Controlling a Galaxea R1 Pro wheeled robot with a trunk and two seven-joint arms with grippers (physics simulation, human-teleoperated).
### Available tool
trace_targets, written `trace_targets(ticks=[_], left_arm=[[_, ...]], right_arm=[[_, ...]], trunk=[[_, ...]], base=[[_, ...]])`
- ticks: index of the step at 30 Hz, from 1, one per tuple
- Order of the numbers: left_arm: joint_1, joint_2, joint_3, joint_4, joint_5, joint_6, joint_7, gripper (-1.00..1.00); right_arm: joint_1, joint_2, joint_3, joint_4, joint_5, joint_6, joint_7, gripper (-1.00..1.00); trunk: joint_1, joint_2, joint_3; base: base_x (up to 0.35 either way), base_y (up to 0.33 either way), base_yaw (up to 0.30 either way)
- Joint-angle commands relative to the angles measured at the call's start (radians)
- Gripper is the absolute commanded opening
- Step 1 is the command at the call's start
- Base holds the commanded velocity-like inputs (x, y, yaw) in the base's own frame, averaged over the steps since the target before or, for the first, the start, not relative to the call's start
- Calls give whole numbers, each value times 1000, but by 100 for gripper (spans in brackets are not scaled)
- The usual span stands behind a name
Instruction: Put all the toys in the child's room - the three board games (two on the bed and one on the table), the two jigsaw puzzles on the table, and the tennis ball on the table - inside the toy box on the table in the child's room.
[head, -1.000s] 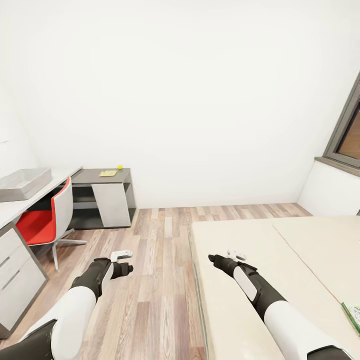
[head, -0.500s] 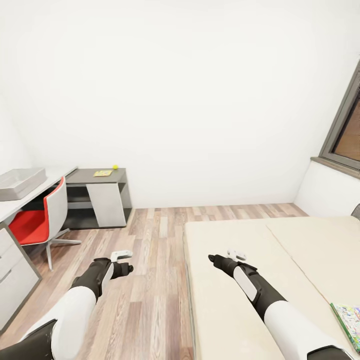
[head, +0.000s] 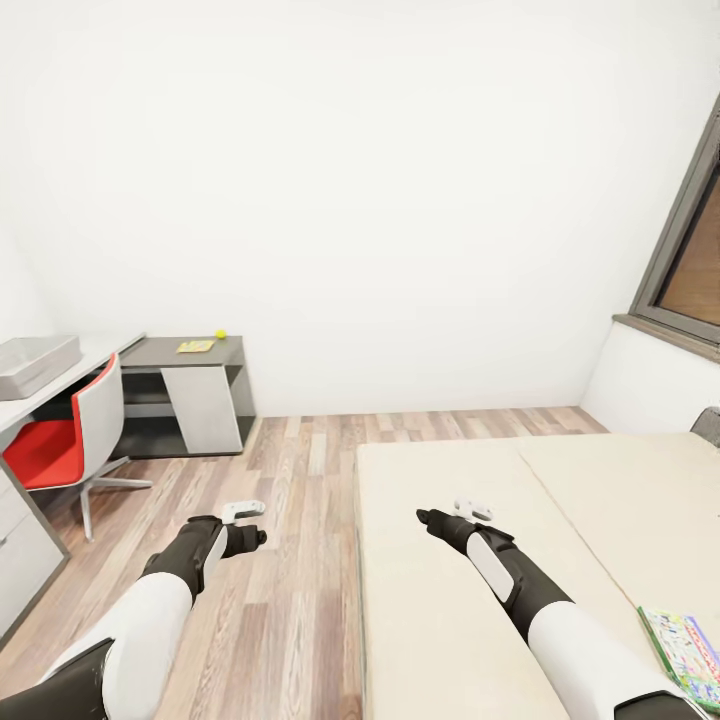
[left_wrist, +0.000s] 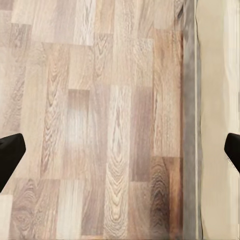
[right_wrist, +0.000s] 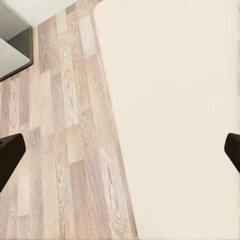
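**Grippers empty, toys apart**

Both our grippers were wide open and held nothing: the left (head: 262, 537) over the floor (head: 300, 560), the right (head: 422, 517) over the bed (head: 440, 620). We saw a board game (head: 686, 655) on the bed, and the toy box (head: 30, 362), a puzzle (head: 195, 347) and the ball (head: 220, 334) on the table (head: 165, 352).

Both arms reached forward, elbows bent, toward twelve o'clock. The left gripper (head: 250, 522) and right gripper (head: 450, 520) stood level. Each had jaws spread wide, empty.

No lettering can be read anywhere. The printed board game (head: 686, 652) on the bed (head: 600, 520), behind the right gripper (head: 440, 517), is too small to make out.
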Motion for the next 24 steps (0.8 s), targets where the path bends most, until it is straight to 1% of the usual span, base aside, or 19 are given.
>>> trace_targets(ticks=[1, 8, 14, 21, 24], left_arm=[[-1, -1, 7, -3, -10, 5, -8, 100], [-1, -1, 7, -3, -10, 5, -8, 100], [-1, -2, 7, -3, -11, 5, -8, 100], [-1, -2, 7, -3, -11, 5, -8, 100], [-1, -2, 7, -3, -10, 5, -8, 100]], right_arm=[[-1, -1, 5, -2, -5, 3, -6, 100], [-1, -1, 5, -2, -5, 2, -6, 100], [-1, 0, 5, -2, -5, 2, -6, 100], [-1, 0, 5, -2, -5, 2, -5, 100], [-1, 0, 5, -2, -5, 2, -5, 100]], trunk=[[1, -2, -2], [1, -2, -2], [1, -2, -2], [1, -2, -2], [1, -2, -2]], base=[[0, -196, 0], [0, -176, 0], [0, -57, 16], [0, -8, 171], [0, -1, 85]])
